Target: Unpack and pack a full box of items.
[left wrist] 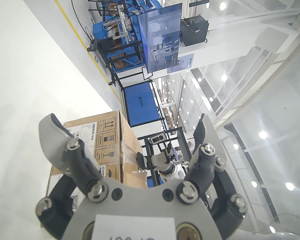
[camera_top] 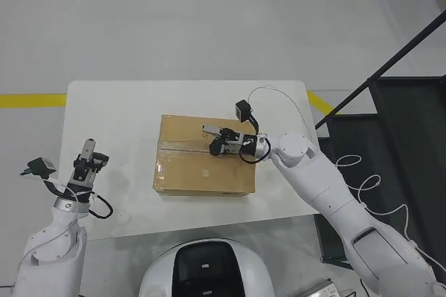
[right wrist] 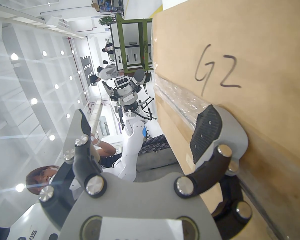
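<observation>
A brown cardboard box (camera_top: 204, 163) stands shut in the middle of the white table (camera_top: 119, 111), with clear tape (right wrist: 175, 96) along its top seam. My right gripper (camera_top: 210, 139) moves open just above the box top (right wrist: 240, 51). One of its fingers (right wrist: 207, 131) hovers just over the cardboard near the tape, and the other is raised in the air. My left gripper (camera_top: 91, 154) hovers open and empty over the table, well to the left of the box. In the left wrist view the left gripper (left wrist: 126, 123) faces the labelled side of the box (left wrist: 107, 136).
A black metal stair frame (camera_top: 386, 111) stands just off the table's right edge. A thin white cable (camera_top: 282, 93) loops above the right wrist near the table's far right corner. Bare table lies on either side of the box.
</observation>
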